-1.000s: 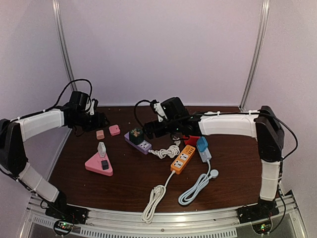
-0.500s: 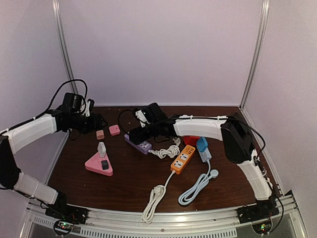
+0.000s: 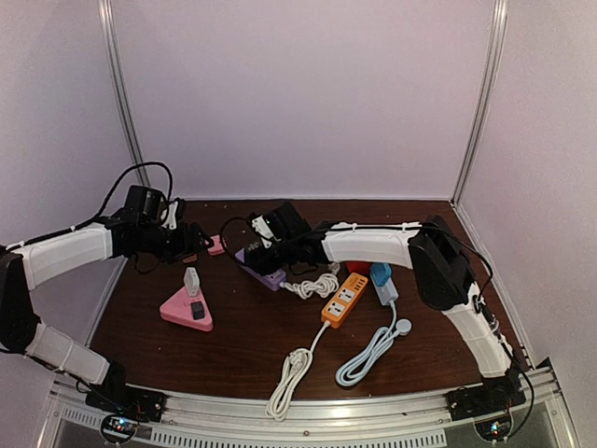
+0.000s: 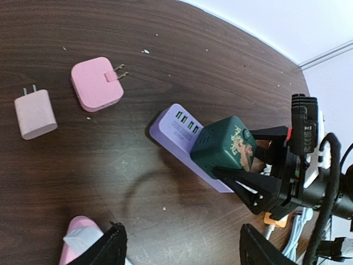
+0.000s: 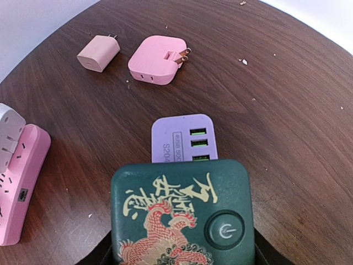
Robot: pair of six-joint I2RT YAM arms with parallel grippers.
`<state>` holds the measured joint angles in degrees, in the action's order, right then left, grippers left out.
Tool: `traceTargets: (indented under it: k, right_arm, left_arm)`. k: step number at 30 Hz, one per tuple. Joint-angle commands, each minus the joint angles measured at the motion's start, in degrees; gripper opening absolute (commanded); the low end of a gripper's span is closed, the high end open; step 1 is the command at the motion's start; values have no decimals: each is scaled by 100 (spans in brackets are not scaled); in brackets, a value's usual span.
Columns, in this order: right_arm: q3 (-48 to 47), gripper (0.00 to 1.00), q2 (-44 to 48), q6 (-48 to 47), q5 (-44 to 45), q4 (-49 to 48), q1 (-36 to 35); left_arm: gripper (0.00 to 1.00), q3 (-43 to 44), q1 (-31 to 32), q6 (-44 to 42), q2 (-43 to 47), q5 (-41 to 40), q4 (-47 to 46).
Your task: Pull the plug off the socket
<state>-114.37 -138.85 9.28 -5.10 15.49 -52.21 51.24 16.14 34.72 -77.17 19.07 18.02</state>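
Note:
A dark green cube plug [image 5: 182, 215] with a red dragon sits plugged into a purple power strip [image 5: 182, 138] at the table's middle back. My right gripper [image 5: 182, 255] is shut on the cube, one finger on each side. In the left wrist view the cube [image 4: 223, 146] stands on the purple strip [image 4: 176, 124] with the right gripper's black fingers [image 4: 248, 190] flanking it. In the top view my right gripper [image 3: 258, 245] covers the plug above the strip [image 3: 269, 275]. My left gripper [image 4: 187, 245] is open and empty, hovering left of the strip [image 3: 191, 241].
A pink square plug [image 4: 96, 83] and a pale pink adapter [image 4: 35, 114] lie at the back left. A pink triangular socket [image 3: 187, 308] sits front left. An orange strip [image 3: 345, 299], a blue adapter [image 3: 381, 273] and white cords [image 3: 291, 369] lie to the right.
My right arm has reached left and its gripper has come down round the green plug. My left gripper has moved a little right, toward the strip.

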Motion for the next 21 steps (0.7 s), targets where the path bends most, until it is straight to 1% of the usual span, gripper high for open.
traceTargets:
  k: [1,2,4,7,10,15,21]
  right_arm:
    - [958,24,690,119,224,-270,-77]
    - [1231,23,857,164,250,-429,-91]
    - [1817,22,1191,259,308,-721,-125]
    - [2510,22,1645,459,331,-1092,-185]
    - [3036,22,1972,637,376,-1316,-255]
    - [3759,21,2393,924,430,-1681,-353]
    - [4061,21,2516,1066,482,-1871,-437]
  left_arm:
    - [65,-103,324,515,-285,293,-869]
    - [58,-93,399,611,-361,278,-971]
    - [43,-78,537,814,-527,246,-1160]
    - [25,4,765,1049,-815,163,-1369]
    - [14,116,983,1209,-1145,96,-1547]
    - [0,302,1333,1401,-1645,13,-1768]
    - [0,490,1691,1549,-2193,4,-2103]
